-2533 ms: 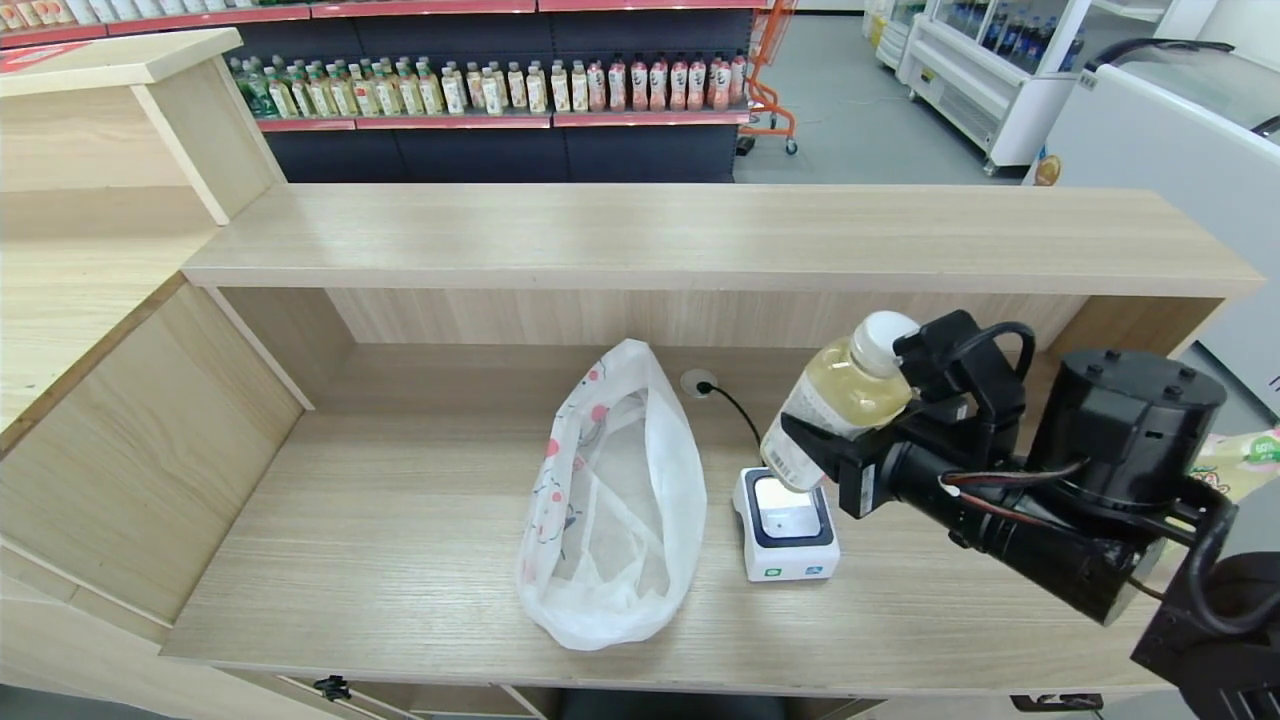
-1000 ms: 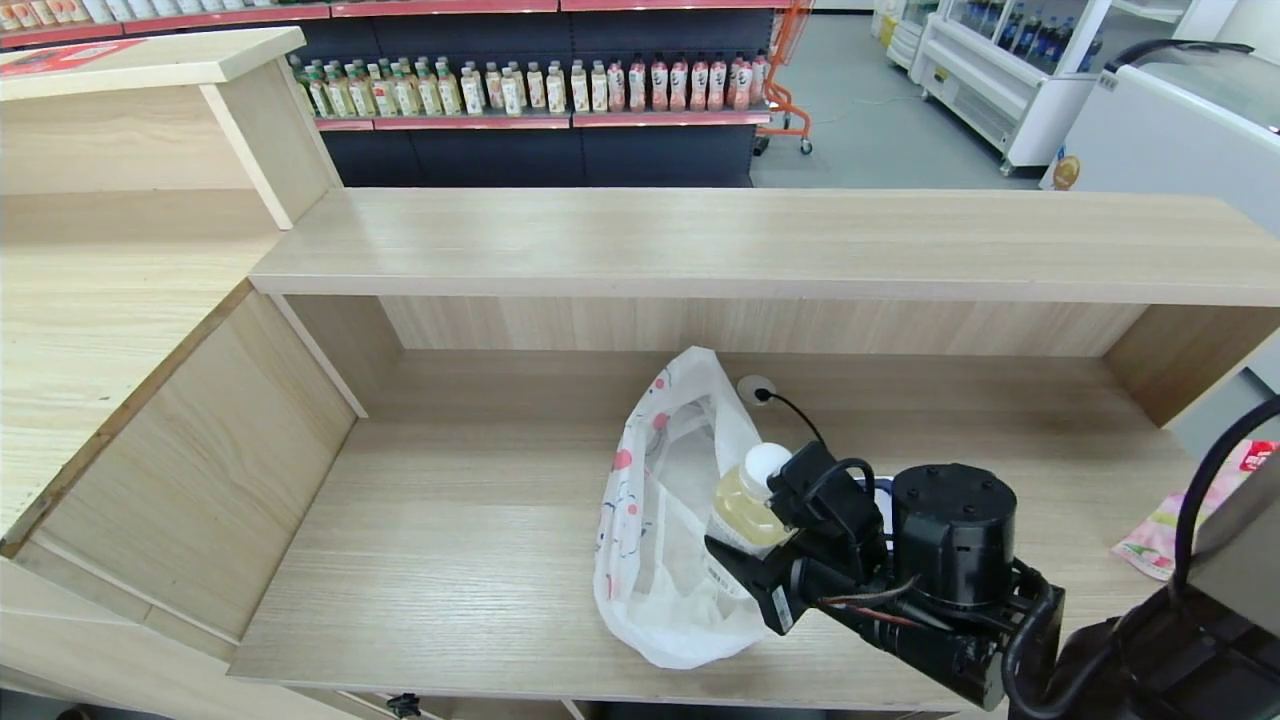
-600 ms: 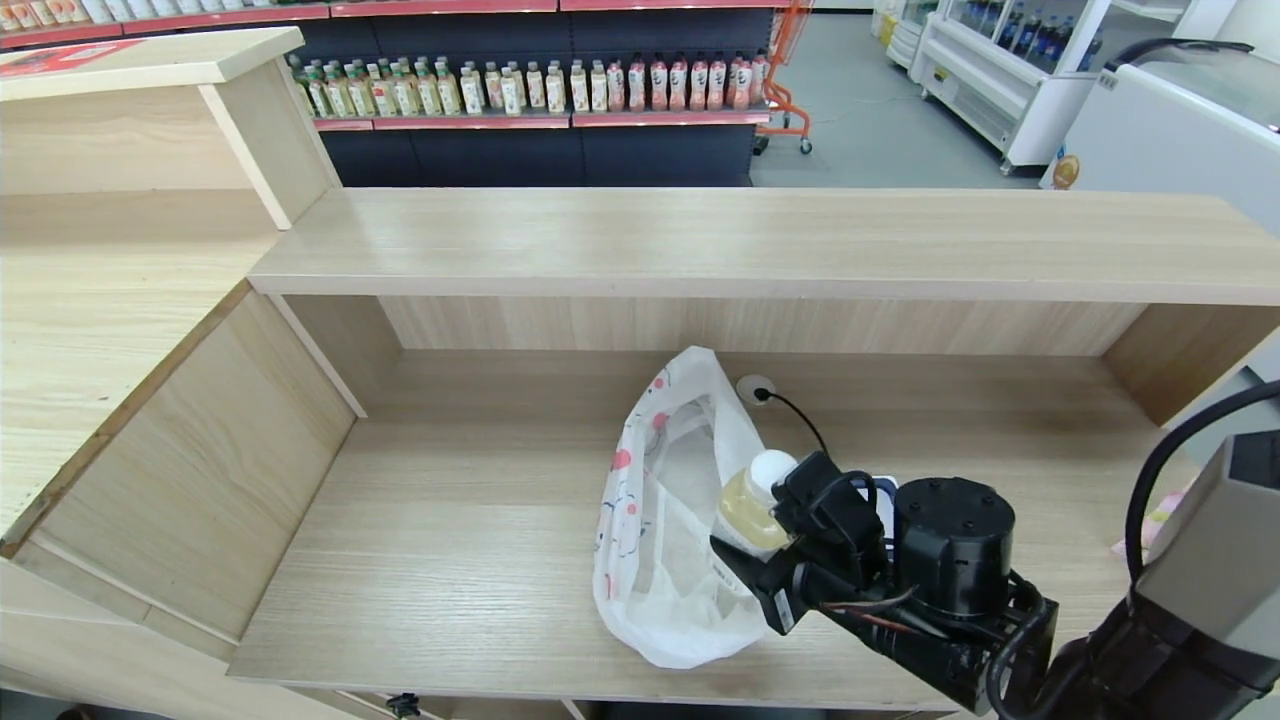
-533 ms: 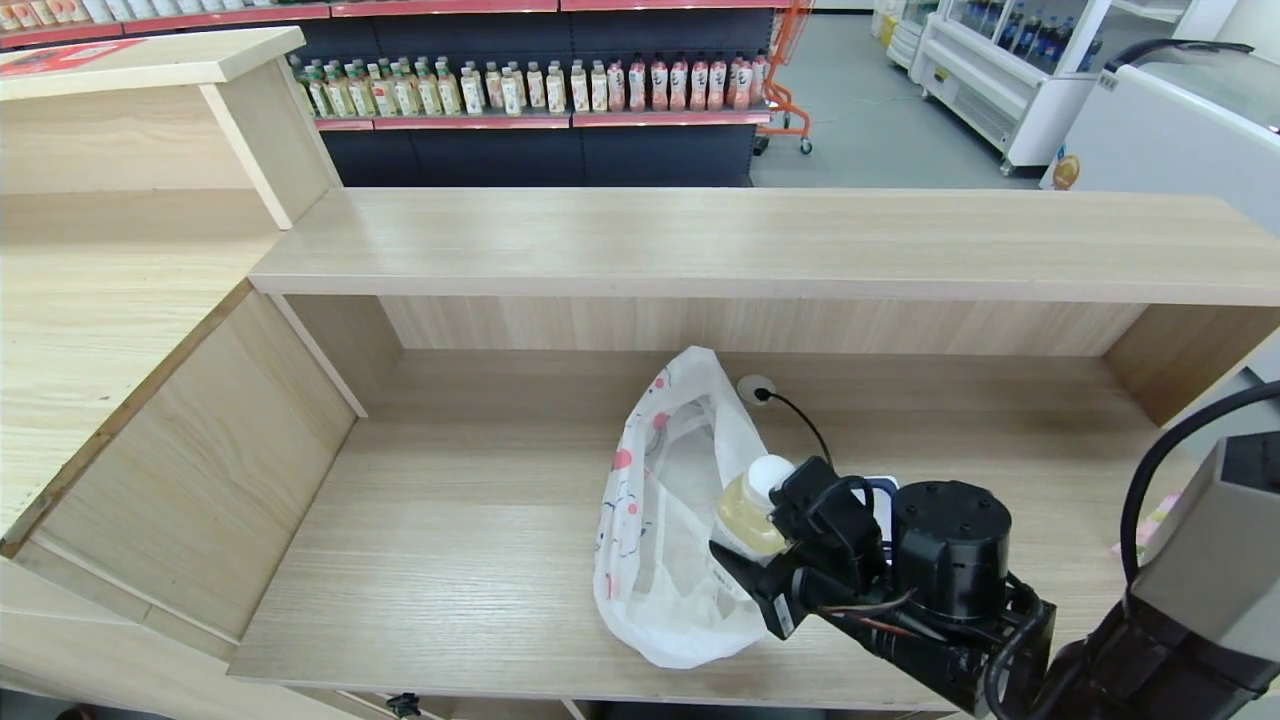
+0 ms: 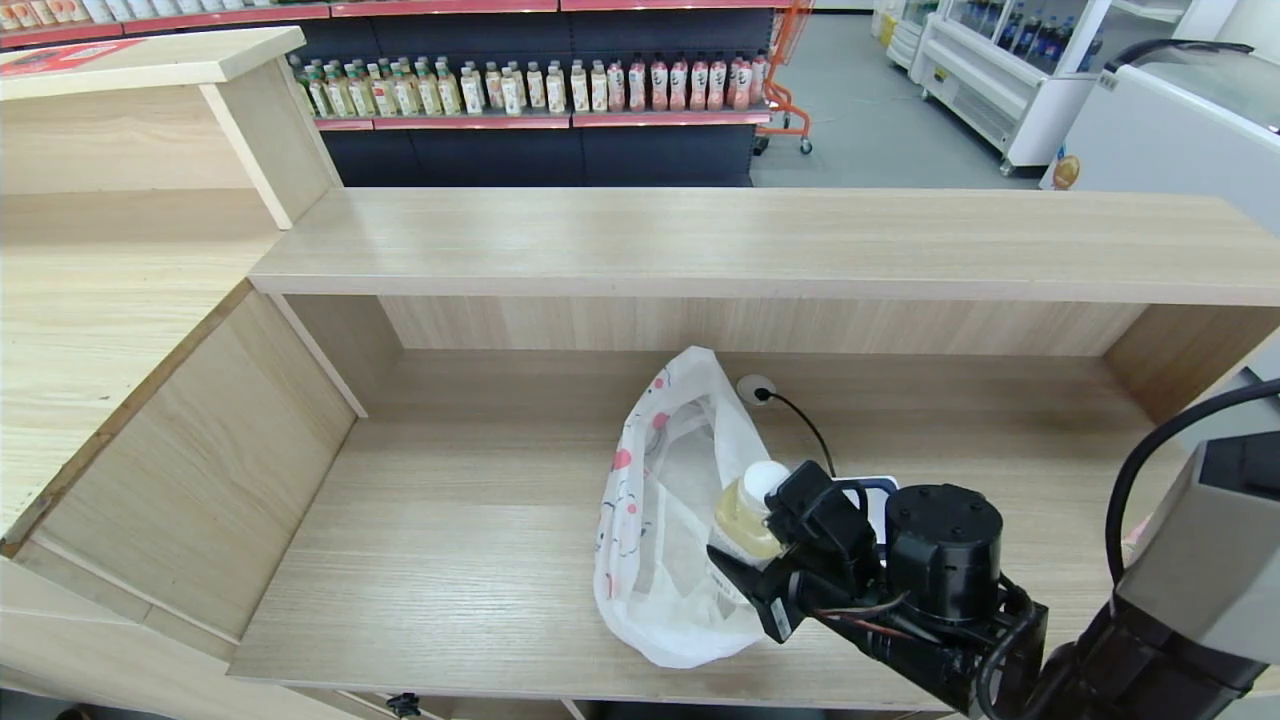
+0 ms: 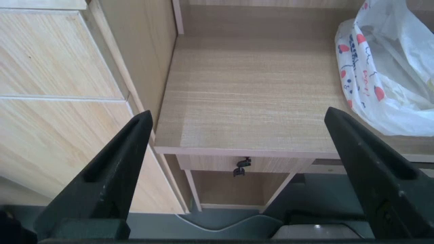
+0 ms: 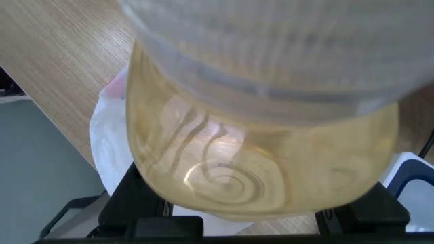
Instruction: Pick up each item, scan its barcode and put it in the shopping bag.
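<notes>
A clear bottle [image 5: 745,503] of pale yellow drink with a white cap is tilted at the right rim of the white shopping bag [image 5: 655,545], which has red prints. My right gripper [image 5: 768,540] is shut on the bottle's body. In the right wrist view the bottle [image 7: 264,149] is up close, with the shopping bag [image 7: 108,146] beneath it. The white scanner [image 5: 880,492] is mostly hidden behind the right arm; a corner of the scanner [image 7: 415,177] appears beside the bottle. My left gripper [image 6: 237,169] is open and holds nothing, off the counter's front edge, with the shopping bag [image 6: 390,64] farther off.
A raised wooden ledge [image 5: 760,240] runs along the back of the desk, and a side wall [image 5: 200,470] closes the left. A black cable runs from a grommet [image 5: 755,388] behind the bag. A drawer with a key [image 6: 239,166] sits under the front edge.
The head camera has shifted. The right gripper has carried the bottle from above the scanner leftward and down to the bag's opening. Over the last second it sank slightly.
</notes>
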